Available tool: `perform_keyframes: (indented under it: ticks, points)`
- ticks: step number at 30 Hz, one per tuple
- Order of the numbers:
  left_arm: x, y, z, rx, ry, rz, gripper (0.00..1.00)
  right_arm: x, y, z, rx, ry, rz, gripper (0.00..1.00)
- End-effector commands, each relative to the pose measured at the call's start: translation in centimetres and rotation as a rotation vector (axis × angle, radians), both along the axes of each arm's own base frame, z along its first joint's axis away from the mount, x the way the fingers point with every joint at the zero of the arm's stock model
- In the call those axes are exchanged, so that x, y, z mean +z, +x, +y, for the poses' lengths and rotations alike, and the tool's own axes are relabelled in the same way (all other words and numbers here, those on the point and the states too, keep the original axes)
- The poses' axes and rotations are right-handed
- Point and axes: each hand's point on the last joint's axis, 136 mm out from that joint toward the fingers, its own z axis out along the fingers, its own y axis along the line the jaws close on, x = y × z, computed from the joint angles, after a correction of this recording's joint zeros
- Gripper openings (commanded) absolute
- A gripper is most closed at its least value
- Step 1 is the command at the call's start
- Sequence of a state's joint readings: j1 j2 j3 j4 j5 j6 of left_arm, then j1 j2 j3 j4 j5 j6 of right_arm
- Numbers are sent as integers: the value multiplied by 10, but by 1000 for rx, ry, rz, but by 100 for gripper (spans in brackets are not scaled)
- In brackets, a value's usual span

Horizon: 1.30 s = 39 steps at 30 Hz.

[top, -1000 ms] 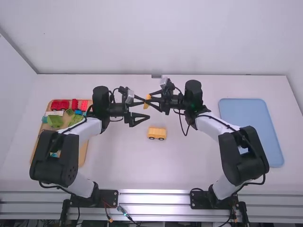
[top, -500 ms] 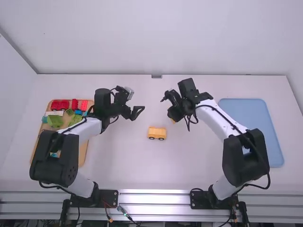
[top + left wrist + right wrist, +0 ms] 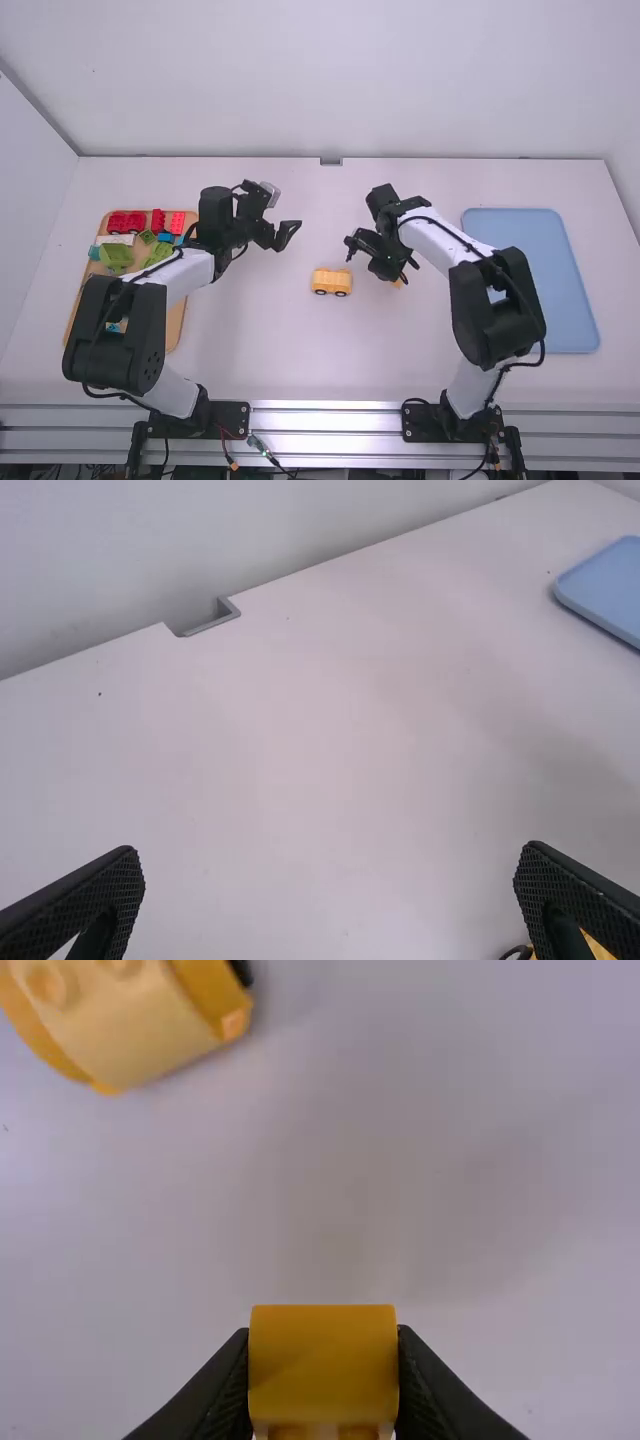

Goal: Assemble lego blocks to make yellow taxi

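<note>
Left side: a wooden tray (image 3: 177,318) lies along the tabletop's (image 3: 260,345) left edge, holding red blocks (image 3: 126,222), a green block (image 3: 116,256) and other loose pieces. Presumably a parts store, kept aside so the middle stays free for building.

Next, inward from the tray: left claw (image 3: 330,850), fingers spread wide, nothing between them. Probably idle, leaving room for the other side to work.

Middle of tabletop: yellow car base (image 3: 331,281), upright on its wheels, studs on its upper face. That stance suits pressing a part down from above.

Just right of the base, apart from it: right claw (image 3: 322,1332), closed on a yellow block (image 3: 322,1372), pads on opposite sides. This grip likely keeps the block from twisting while it is lowered. Cannot tell whether the block touches the tabletop. Judged next step: set it down on the tabletop beside the base and regrip it; an off-centre push later could slide or tip the base.

Near right edge: blue tray (image 3: 530,280), perhaps meant for the finished taxi.
</note>
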<state>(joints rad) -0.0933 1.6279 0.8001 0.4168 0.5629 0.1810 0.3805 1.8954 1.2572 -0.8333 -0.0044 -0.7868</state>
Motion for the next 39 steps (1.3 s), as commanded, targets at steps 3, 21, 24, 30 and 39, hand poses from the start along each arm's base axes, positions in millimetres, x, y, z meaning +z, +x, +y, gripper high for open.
perform_keyframes:
  ticks: [3,21,24,30,39]
  points:
    - [-1,1,3,5,11,-7,99,-18,-1,5,157,-18,41,34]
    - [0,1,3,6,11,-11,99,-36,3,25,302,-27,-15,99]
    - [1,2,4,6,8,-17,99,-29,20,31,236,-6,-91,99]
    - [-6,-2,4,6,10,22,99,12,22,42,208,157,-134,99]
    - [-11,-58,-38,-505,124,-187,99,37,6,42,273,714,-175,99]
